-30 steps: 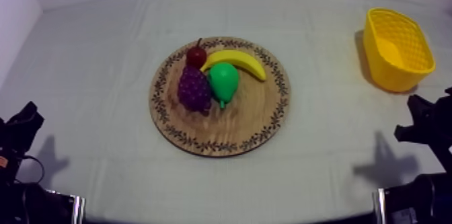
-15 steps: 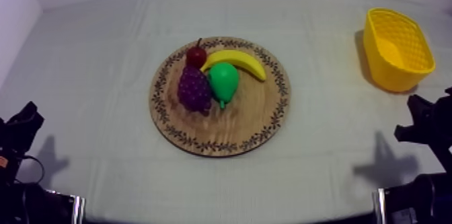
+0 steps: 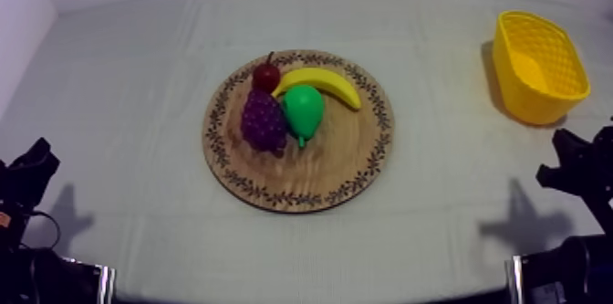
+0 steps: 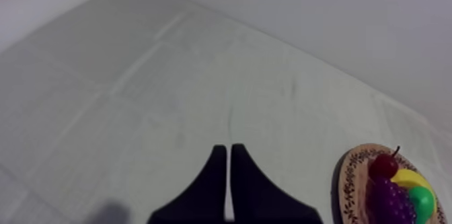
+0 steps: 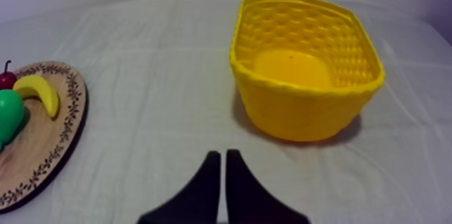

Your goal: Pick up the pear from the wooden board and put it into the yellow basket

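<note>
The pear [image 3: 303, 111] lies on the wooden board [image 3: 310, 175], close to the board's middle, with its narrow end pointing toward the board's near rim. The bunch of grapes [image 3: 263, 120] sits right against the pear on the side toward my left arm. The banana [image 3: 321, 81] curves along the pear's far side. The small red fruit [image 3: 266, 76] rests at the far end of the grapes, beside the banana's tip, close to the board's patterned rim. The yellow basket [image 3: 524, 102] stands upright on the cloth [image 3: 137, 98], well apart from the board on the side toward my right arm, with its floor open to view. The left gripper [image 4: 225, 147] is off the board on the left side, over bare cloth, its two black fingers pressed together as a narrow wedge with nothing between them. The right gripper [image 5: 222, 153] is off the board on the right side, over the cloth just short of the basket, its fingers likewise closed together on nothing.
</note>
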Robot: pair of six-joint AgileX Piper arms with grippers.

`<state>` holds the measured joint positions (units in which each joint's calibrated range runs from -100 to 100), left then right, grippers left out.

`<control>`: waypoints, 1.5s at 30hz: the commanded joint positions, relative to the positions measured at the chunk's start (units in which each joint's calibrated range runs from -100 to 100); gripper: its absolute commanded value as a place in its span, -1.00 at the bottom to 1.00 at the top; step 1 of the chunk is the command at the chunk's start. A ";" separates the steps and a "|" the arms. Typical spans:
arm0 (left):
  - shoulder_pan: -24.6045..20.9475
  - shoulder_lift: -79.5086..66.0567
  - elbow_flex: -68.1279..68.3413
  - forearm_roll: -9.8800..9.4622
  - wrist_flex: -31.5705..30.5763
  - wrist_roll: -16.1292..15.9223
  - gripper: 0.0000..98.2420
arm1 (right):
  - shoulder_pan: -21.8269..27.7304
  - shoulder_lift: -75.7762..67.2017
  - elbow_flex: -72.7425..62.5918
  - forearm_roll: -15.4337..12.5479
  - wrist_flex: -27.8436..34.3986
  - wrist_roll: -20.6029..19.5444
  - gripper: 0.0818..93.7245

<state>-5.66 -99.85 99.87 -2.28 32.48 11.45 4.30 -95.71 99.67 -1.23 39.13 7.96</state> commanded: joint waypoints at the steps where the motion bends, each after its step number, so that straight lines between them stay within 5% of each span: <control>1: -0.02 0.02 0.02 0.00 0.01 0.02 -1.00 | -0.06 -0.05 -0.13 0.76 0.50 -0.51 -0.99; 7: -0.02 0.02 0.02 0.00 0.01 0.04 -1.00 | -0.55 -0.05 -2.96 4.36 3.62 -5.24 -0.99; 13: -0.02 0.02 0.02 0.00 0.01 0.00 -1.00 | -3.16 4.95 -13.44 4.40 7.65 -6.93 -0.99; 21: -0.02 0.02 0.02 0.00 0.01 -0.01 -1.00 | -1.12 25.02 -38.22 -1.75 11.34 -6.29 -0.99; 34: -0.02 0.02 0.02 0.00 0.01 0.00 -1.00 | -24.16 46.90 -62.97 1.67 15.59 -11.08 -0.85; 38: -0.02 0.02 0.02 0.00 0.01 0.01 -1.00 | -24.89 54.53 -65.58 -2.15 17.16 -7.02 -0.74; 45: -0.02 0.02 0.02 0.00 0.01 0.00 -1.00 | -24.12 63.77 -61.79 -9.73 16.60 1.26 -0.26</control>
<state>-5.66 -99.85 99.87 -2.28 32.48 11.44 -20.85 -34.65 36.65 -9.66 56.51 3.96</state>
